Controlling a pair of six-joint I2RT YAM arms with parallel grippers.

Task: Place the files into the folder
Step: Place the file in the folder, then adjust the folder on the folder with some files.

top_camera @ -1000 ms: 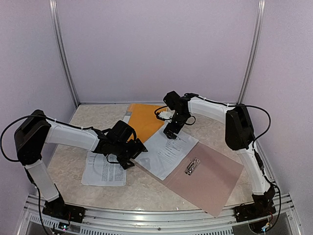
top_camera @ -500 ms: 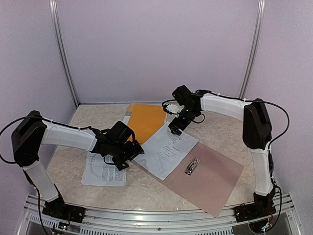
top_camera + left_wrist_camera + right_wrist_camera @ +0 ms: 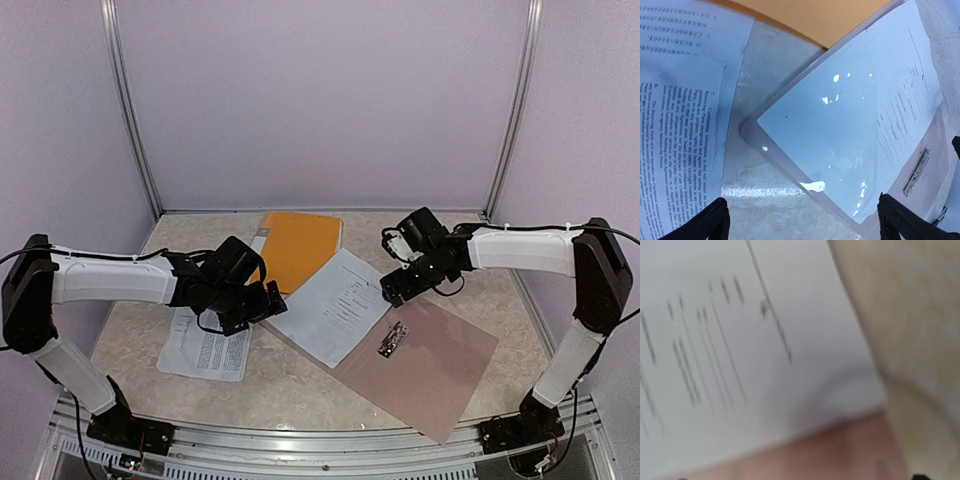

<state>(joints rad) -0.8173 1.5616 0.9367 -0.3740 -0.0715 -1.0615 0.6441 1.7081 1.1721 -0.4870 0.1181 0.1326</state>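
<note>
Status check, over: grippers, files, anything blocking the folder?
Left gripper open, empty, at left edge of folder. Right gripper open, over the sheet lying on the folder. Second file set on table, outside. Nothing blocking.

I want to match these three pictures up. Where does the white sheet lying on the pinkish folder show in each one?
Top view: the white sheet lies at centre, slanted.
Left wrist: the sheet fills the middle and right.
Right wrist: the sheet fills the upper left, blurred.
Shared landmark: the pinkish folder under its edge, seen in all three.
</note>
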